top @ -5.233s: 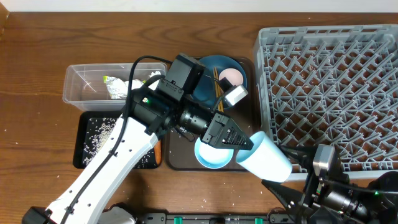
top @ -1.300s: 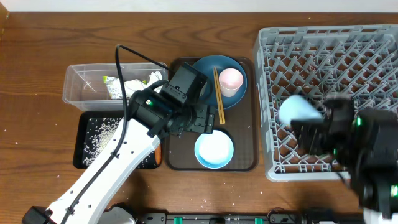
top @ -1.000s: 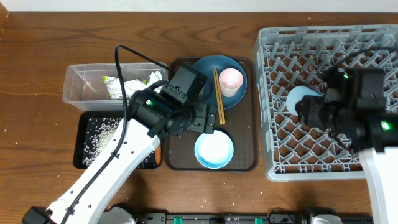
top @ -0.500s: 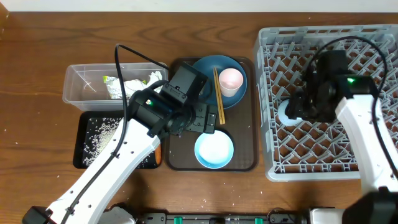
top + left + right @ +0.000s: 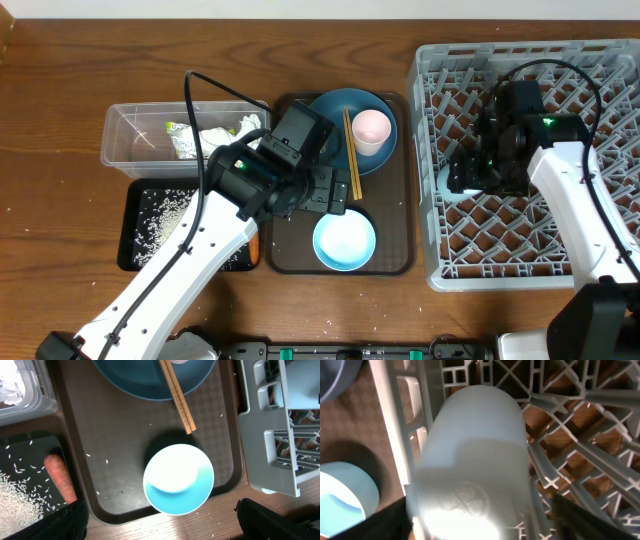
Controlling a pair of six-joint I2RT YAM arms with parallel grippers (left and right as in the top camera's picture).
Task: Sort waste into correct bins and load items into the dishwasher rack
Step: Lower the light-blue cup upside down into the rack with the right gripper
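1. Overhead: right gripper (image 5: 462, 180) sets cup (image 5: 443, 183) inside rack (image 5: 425, 70), at its left wall; other cells open. Left gripper (image 5: 336, 196) hovers left of rack, above bowl (image 5: 344, 241) on tray (image 5: 405, 200).
2. Left wrist: jaws wide, empty. Bowl has room all round; chopsticks (image 5: 176, 392) just beyond it.
3. Right wrist: cup base-up, tight against rack's left wall. Jaws flank it; opening, no longer gripping.

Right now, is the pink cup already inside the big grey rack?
No, the pink cup stands on the dark blue dish on the brown tray, left of the grey rack.
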